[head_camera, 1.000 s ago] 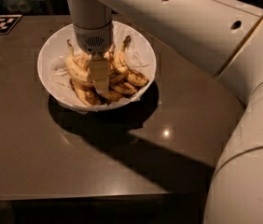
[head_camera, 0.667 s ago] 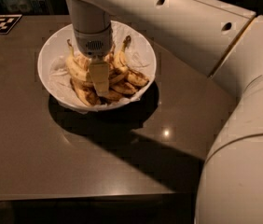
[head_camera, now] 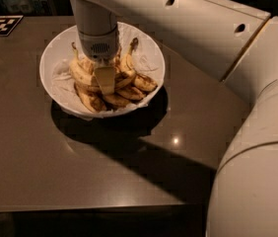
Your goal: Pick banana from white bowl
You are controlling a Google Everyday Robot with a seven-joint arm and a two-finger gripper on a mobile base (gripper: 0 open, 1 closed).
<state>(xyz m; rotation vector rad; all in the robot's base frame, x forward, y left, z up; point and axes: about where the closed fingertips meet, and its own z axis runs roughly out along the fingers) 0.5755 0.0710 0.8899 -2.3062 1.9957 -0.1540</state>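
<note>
Nearest: front edge of the brown worktop (head_camera: pixel 80 172), bare and open ahead and to the left, with the big white arm (head_camera: pixel 257 157) crowding the right. Farther back, one white bowl (head_camera: pixel 48 63), close to the far edge. Inside, roughly six bananas heaped on paper. Hand (head_camera: pixel 104 80) lowered among them at centre; its fingers are closing. Just right of it, the banana (head_camera: pixel 127 63), long axis steep, dark-tipped stem pointing toward the far rim.

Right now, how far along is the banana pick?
Done: gripper is down inside the white bowl, over the bunch. In hand: closing the fingers on the banana, which lies in the bowl; a grip cannot be confirmed. Left: grasping and lifting it clear.
</note>
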